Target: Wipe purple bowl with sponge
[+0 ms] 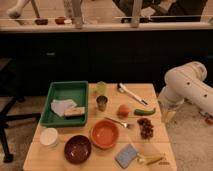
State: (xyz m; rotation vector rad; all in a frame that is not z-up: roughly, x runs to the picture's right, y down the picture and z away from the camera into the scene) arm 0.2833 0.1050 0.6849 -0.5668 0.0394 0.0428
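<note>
Near edge of desk [161,141]: one sponge [127,155] lying flat, right of one purple bowl [77,148]; one orange bowl [105,134] just behind, between them; one white container [49,137] left; one metal cup [102,103], one green cup [101,88] mid-desk; one green tray [67,84] left; pincer [168,115] beside desk's right edge, fingers apart, empty.

No legible text, labels, brands, numbers or signs.

The gripper [168,113] hangs at the table's [162,142] right edge, below the arm [192,86] — we cannot make out its form, and the picture's right edge cuts the arm off. Left of it, a dark cluster [146,128] is unidentifiable.
</note>
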